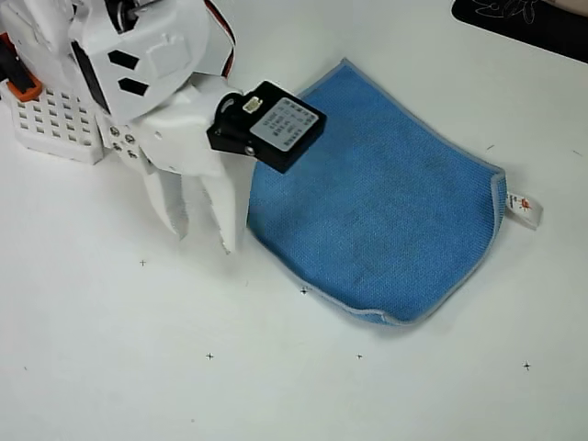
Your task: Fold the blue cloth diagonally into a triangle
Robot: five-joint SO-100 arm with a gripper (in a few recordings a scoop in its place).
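The blue cloth (381, 207) lies spread flat on the white table in the overhead view, right of centre, one corner pointing up-left and its white tag (525, 209) with a red mark sticking out at the right corner. A pale stitched border runs round its edge. My white gripper (200, 234) hangs over the bare table just left of the cloth's left edge, fingers pointing down the picture. The two fingers stand slightly apart with nothing between them. The arm's black servo block (266, 126) covers part of the cloth's upper-left edge.
A white perforated base block (53, 124) with an orange part stands at the far left. A black mat corner (524, 18) shows at the top right. Small black cross marks dot the white table (276, 386) below the cloth.
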